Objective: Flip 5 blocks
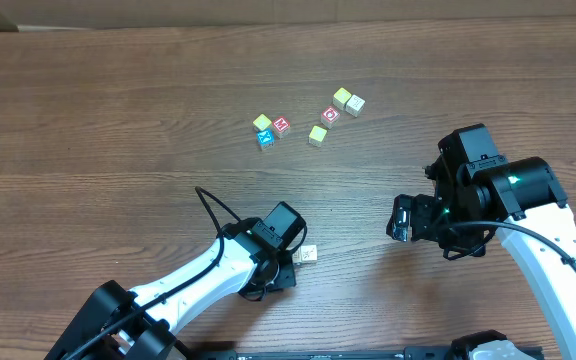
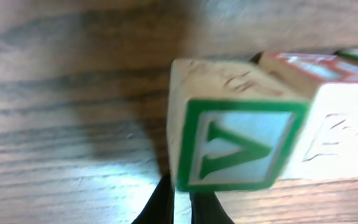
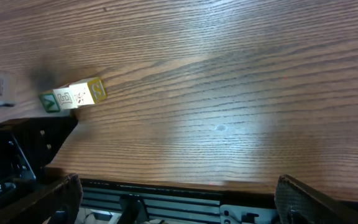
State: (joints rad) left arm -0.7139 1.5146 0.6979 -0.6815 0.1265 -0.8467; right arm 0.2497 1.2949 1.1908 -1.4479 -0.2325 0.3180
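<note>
Several small blocks lie scattered at the back of the table, among them a blue one [image 1: 265, 139], a red one [image 1: 282, 125] and a yellow one [image 1: 342, 97]. Near the front, a pale block [image 1: 308, 255] rests on the wood right at the tip of my left gripper [image 1: 297, 263]. The left wrist view fills with this green "V" block [image 2: 238, 143], and another red-edged block [image 2: 303, 65] sits close behind it. My left gripper [image 2: 180, 208] is shut, its tips at the V block's lower corner, holding nothing. My right gripper [image 1: 403, 218] [image 3: 179, 199] hangs wide open and empty to the right.
The right wrist view shows the near blocks [image 3: 73, 96] as a short row beside the left arm's dark body [image 3: 17, 149]. The right gripper hangs well back from the table's front edge [image 3: 197, 183]. Bare wood separates the two arms.
</note>
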